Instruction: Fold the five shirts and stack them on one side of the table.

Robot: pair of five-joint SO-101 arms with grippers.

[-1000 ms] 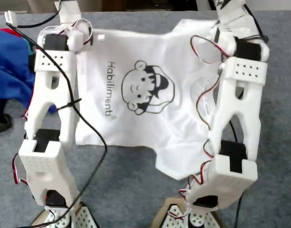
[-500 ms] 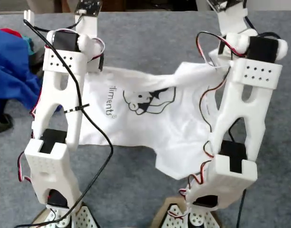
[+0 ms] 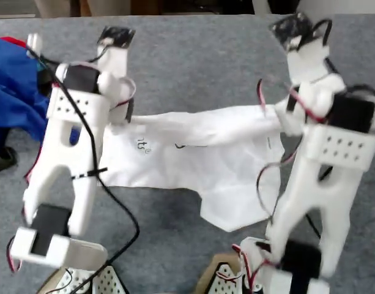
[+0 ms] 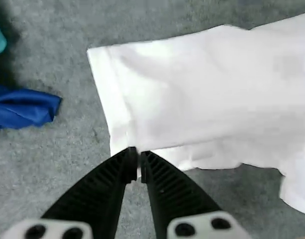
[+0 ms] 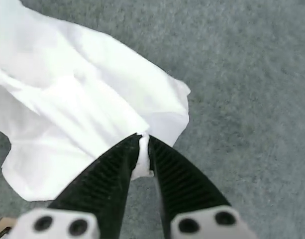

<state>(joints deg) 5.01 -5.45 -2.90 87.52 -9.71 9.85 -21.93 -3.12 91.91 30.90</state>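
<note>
Both claws clamped on the white shirt (image 3: 193,153), half folded over itself, lying just beside the blue pile (image 3: 13,86). Left gripper (image 4: 137,158) pinches the edge nearest that pile, right gripper (image 5: 144,142) the edge farthest from it (thin bite, tips only). Risk: one arm pulls ahead, fabric slips out, fold lands skewed. Left side could also snag the pile, b/c it's v. close.
</note>
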